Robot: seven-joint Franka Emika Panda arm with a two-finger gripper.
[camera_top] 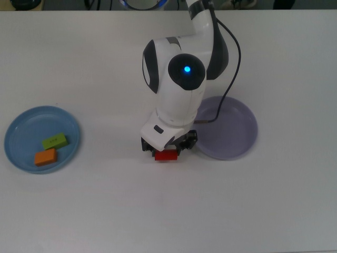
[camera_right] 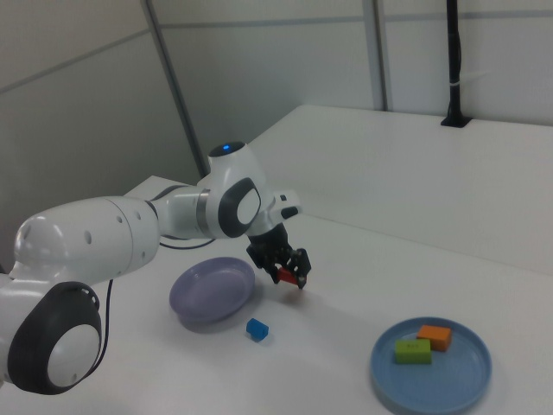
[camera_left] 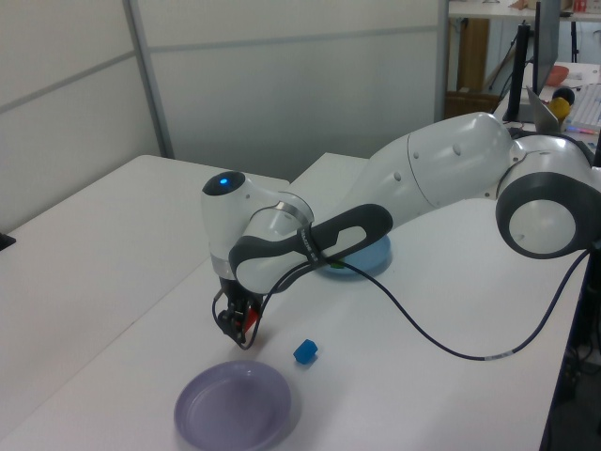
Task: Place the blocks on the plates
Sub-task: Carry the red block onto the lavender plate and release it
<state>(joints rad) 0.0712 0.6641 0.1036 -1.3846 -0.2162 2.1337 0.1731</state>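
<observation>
Surface: white table, pale wall panels behind; a desk w/ clutter is seen far back in left view.
Gripper: fingers clamped on red block, held just off the table in right view.
Red block axis: long side is laid across top view, left-right.
Lavender plate: just beside gripper, on the top view's right.
Blue plate: well apart, away from table edge; green block and orange block are seen on it.
Blue cube: on table beside lavender plate.
Open room: wide bare table is left below gripper in top view.
</observation>
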